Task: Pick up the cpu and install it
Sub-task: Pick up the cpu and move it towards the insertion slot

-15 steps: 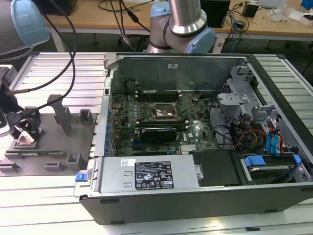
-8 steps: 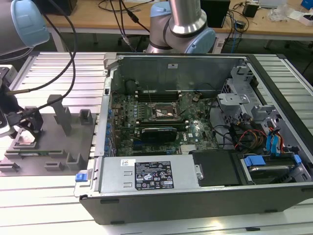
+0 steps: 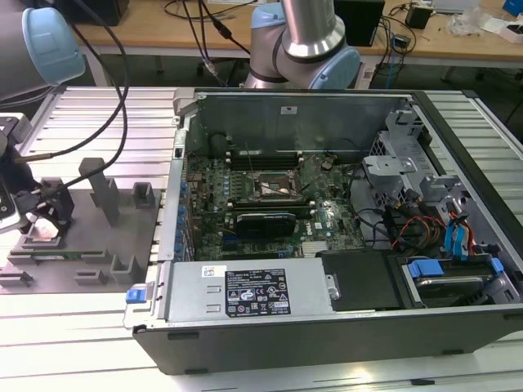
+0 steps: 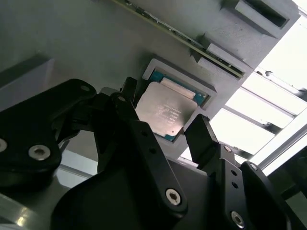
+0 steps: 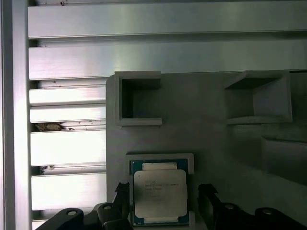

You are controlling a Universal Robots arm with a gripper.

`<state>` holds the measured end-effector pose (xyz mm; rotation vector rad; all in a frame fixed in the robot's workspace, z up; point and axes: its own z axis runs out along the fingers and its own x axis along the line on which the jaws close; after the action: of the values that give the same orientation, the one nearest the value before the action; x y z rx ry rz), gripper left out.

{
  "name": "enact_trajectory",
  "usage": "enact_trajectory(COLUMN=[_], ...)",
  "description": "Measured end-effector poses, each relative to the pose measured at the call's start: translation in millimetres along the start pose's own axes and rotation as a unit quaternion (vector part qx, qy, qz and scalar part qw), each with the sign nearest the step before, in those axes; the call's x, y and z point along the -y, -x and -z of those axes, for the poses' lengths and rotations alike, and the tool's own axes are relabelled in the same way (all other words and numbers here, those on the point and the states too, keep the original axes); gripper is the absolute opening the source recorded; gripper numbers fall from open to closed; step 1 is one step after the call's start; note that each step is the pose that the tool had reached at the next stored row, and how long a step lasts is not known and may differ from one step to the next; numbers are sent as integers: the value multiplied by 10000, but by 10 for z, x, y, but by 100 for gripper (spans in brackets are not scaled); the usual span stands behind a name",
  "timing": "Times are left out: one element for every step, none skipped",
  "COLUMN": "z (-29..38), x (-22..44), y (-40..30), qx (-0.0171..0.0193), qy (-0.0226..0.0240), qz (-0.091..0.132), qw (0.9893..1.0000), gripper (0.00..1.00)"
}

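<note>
Now | cpu (image 5: 159, 195): silvery square top, green rim, in grey fixture (image 5: 216, 148) | end effector (image 5: 164, 190): apart, straddling it

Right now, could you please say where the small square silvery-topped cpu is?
In both wrist views the cpu lies in a recess of the grey fixture plate, between the open fingers of the black gripper; that plate sits at the exterior view's left.

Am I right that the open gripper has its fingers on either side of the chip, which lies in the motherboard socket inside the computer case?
Not quite: the chip lies in a recess of the grey fixture plate, not the motherboard socket, as the second wrist view shows. The open gripper does straddle it.
</note>
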<state>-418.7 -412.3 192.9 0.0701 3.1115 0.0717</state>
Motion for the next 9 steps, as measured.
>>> enact_trajectory(z=[-3, -7, -9, -12, -14, -20, -25, -31, -33], x=[-2, -4, -5, -8, -10, -13, -14, -14, -16], y=[0, -1, -1, -1, -1, -1, -1, -1, -2], qx=[0, -1, 0, 0, 0, 0, 1, 1, -1], qy=[0, 0, 0, 0, 0, 0, 0, 1, -1], qz=[0, 1, 1, 1, 1, 1, 1, 1, 1], qw=[10000, 10000, 10000, 10000, 10000, 10000, 10000, 10000, 10000], gripper=[68, 68, 68, 68, 68, 68, 68, 68, 68])
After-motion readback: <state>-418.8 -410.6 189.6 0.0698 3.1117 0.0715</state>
